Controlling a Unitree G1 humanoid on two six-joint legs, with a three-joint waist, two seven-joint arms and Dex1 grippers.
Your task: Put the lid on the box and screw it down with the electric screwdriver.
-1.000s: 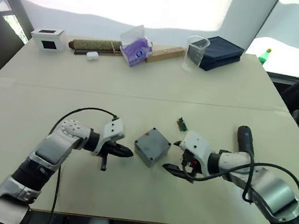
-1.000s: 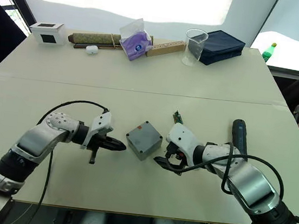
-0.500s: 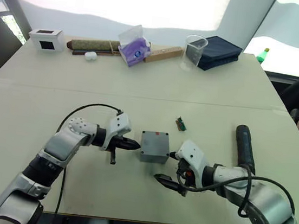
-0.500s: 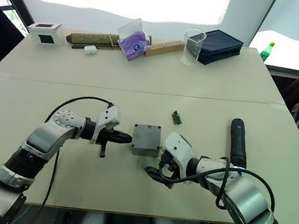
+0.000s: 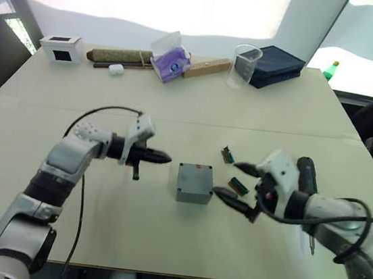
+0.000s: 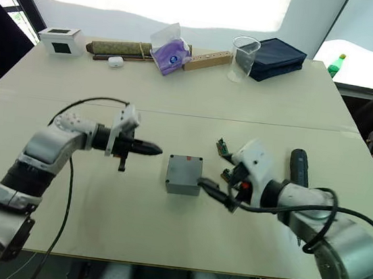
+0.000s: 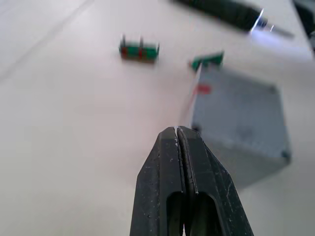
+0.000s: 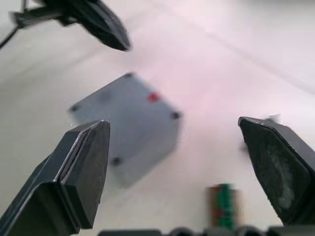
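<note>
Right pincer (image 5: 234,183) spread wide, empty, low over the tabletop (image 5: 161,238), just right of the box (image 5: 193,182). Left pincer (image 5: 164,156) pressed together, empty, left of the box and apart from it. Lid appears already seated. Electric screwdriver (image 5: 307,175) lies beyond the right wrist. Judgement: swing right to it, grip mid-barrel, keep the bit vertical over a corner hole.

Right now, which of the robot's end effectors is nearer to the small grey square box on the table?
The right. The right end effector is open beside the small grey square box, one finger near its side but higher than its top. The left end effector, shut, sits farther off on the opposite side.
</note>
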